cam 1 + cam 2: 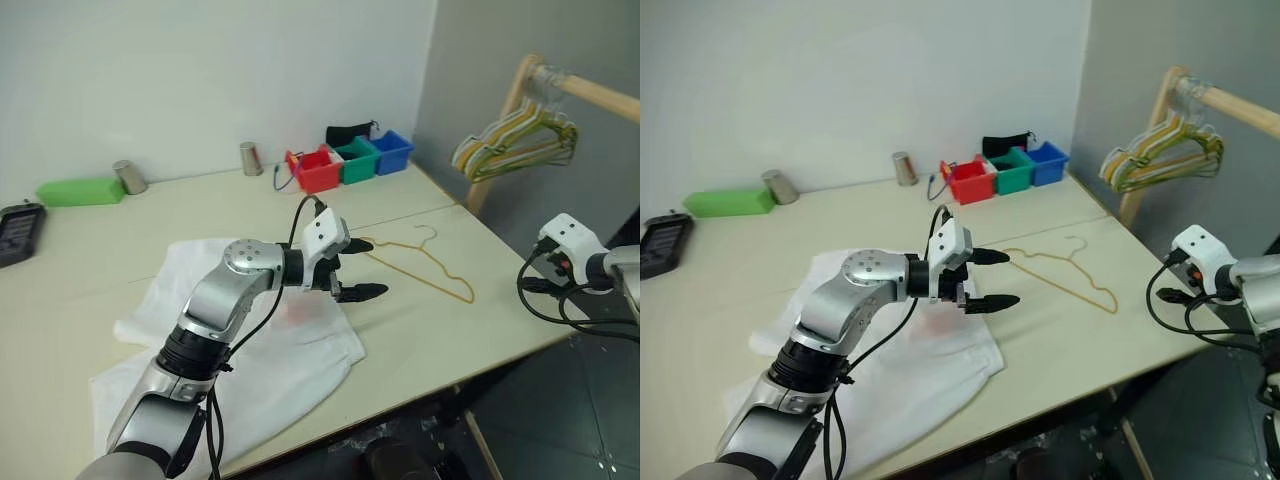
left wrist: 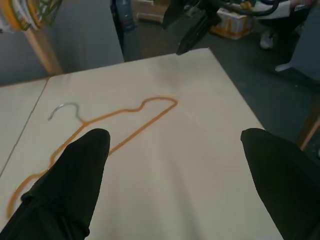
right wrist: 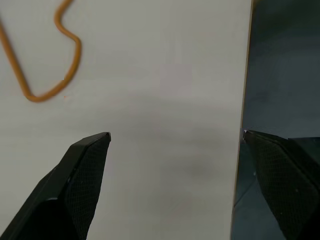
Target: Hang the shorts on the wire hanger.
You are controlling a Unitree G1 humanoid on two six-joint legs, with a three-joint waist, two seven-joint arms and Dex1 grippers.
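Observation:
The white shorts (image 1: 255, 350) lie spread flat on the cream table (image 1: 130, 250), with a faint pink mark (image 1: 300, 313) near my left arm. The yellow-gold wire hanger (image 1: 432, 266) lies flat to their right, its silvery hook (image 1: 428, 234) pointing away from me. My left gripper (image 1: 377, 267) hovers open and empty over the right edge of the shorts, pointing toward the hanger (image 2: 125, 120). My right gripper (image 3: 176, 134) is open and empty above the table's right edge, beside the hanger's end (image 3: 50, 75).
Red (image 1: 317, 170), green (image 1: 356, 160) and blue (image 1: 391, 151) bins stand at the back. A bunch of hangers (image 1: 520, 140) hangs on a wooden rail (image 1: 590, 92) at right. A green box (image 1: 80, 190), two metal cups (image 1: 129, 176) and a black device (image 1: 18, 232) sit at left.

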